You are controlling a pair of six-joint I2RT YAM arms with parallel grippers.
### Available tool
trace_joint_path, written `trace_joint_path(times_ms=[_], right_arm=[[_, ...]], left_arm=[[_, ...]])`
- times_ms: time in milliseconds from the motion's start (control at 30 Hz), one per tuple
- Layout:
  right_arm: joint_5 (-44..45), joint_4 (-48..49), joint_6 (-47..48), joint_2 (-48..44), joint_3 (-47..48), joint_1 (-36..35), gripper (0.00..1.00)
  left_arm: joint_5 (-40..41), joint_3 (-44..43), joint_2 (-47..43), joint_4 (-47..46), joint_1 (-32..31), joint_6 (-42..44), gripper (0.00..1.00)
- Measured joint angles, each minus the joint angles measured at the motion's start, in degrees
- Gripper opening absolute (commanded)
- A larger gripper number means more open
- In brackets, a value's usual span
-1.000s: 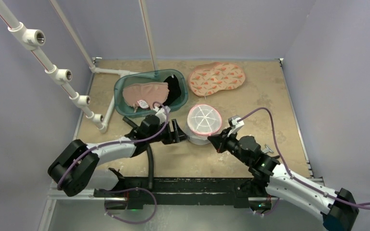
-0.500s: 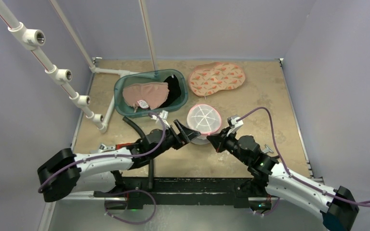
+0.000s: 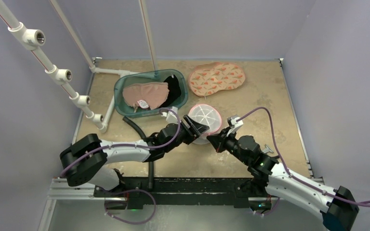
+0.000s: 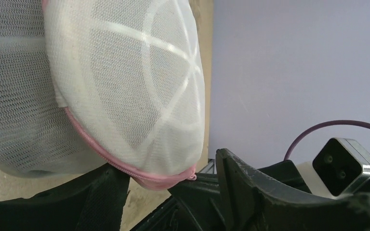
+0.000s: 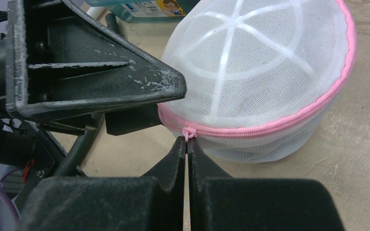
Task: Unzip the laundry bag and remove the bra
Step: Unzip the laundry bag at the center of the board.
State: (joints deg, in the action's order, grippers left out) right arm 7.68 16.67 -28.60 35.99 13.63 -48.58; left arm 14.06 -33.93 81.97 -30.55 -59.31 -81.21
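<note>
Top external view: one table [image 3: 270,96] carries everything; two arms reach in from its near edge toward the middle.
Far left: one teal basin [image 3: 117,98] holds two garments, a pink garment [image 3: 147,94] and a black garment [image 3: 175,89]; it is likely the drop spot.
Far edge: one patterned cloth [image 3: 217,77] lies flat, well apart from the work.
Centre: one white mesh laundry bag [image 3: 204,115] sits between the two grippers, so each can take a side.
Bra: not visible; judged to be inside the closed bag, behind the mesh.
Left side: the left gripper [image 3: 200,131] has its jaws spread, straddling the bag's left rim with one finger over the lid and one under the seam, seemingly to brace the bag. Whether it presses cannot be told.
Right side: the right gripper [image 5: 188,144] is clenched, its tips pinched on the pull, ready to drag it round.
Seam: one pink zipper [image 5: 279,120] rings the lid, fully closed.
Smallest: one zipper pull [image 5: 188,133] on the near side.
</note>
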Motion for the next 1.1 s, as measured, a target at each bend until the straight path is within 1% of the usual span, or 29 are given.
trace_joint_path(times_ms=[233, 333, 400, 567, 733, 867, 1100], right_arm=[[-0.8, 0.0, 0.1, -0.1, 0.0, 0.0, 0.00], [-1.2, -0.2, 0.1, -0.5, 0.0, 0.0, 0.00], [-1.5, -0.6, 0.0, -1.0, 0.0, 0.0, 0.00], [-1.4, -2.0, 0.1, -2.2, 1.0, -0.1, 0.00], [-0.5, -3.0, 0.1, -1.8, 2.7, -0.1, 0.00], [1.5, -3.3, -0.9, -0.7, 2.8, -0.1, 0.00], [4.7, -4.5, -4.8, 0.5, 2.6, -0.2, 0.00]], left_arm=[[1.8, -0.9, 1.1, 0.5, 0.3, -0.3, 0.26], [2.4, -0.9, 1.0, 1.3, 0.7, -0.2, 0.07], [2.5, -0.9, 0.5, 1.7, 0.9, 0.0, 0.00], [2.8, -0.9, -4.5, 4.8, 1.7, 2.7, 0.00], [2.2, -0.9, -9.6, 8.8, 3.8, 6.0, 0.00], [-1.4, -0.8, -11.3, 10.5, 6.4, 8.7, 0.00], [-9.5, 2.0, -12.6, 10.3, 10.5, 12.9, 0.00]])
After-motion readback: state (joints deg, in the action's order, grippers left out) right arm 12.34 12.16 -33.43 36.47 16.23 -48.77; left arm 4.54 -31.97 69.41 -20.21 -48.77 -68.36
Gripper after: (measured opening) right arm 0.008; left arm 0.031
